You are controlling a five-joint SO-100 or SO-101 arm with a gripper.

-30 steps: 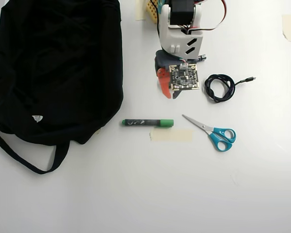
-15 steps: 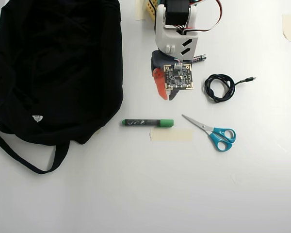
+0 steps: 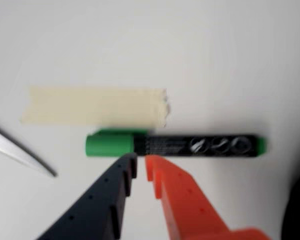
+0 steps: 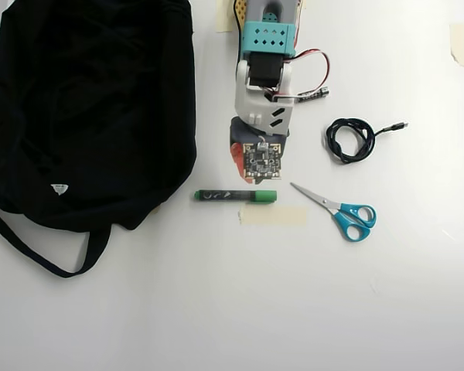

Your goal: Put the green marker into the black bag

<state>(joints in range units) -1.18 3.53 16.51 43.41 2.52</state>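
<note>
The green marker (image 3: 175,145) lies flat on the white table, green cap to the left in the wrist view, dark barrel with white markings to the right. In the overhead view the marker (image 4: 236,196) lies just right of the black bag (image 4: 85,100), cap pointing away from it. My gripper (image 3: 141,162) has a dark finger and an orange finger. The tips are almost together, empty, just short of the marker where cap meets barrel. In the overhead view the gripper (image 4: 251,182) hangs just behind the marker, its tips hidden under the wrist camera board.
A strip of beige tape (image 3: 95,106) is stuck to the table just beyond the marker. Blue-handled scissors (image 4: 336,210) lie right of the tape, and a blade tip (image 3: 20,152) shows in the wrist view. A coiled black cable (image 4: 348,139) lies farther right.
</note>
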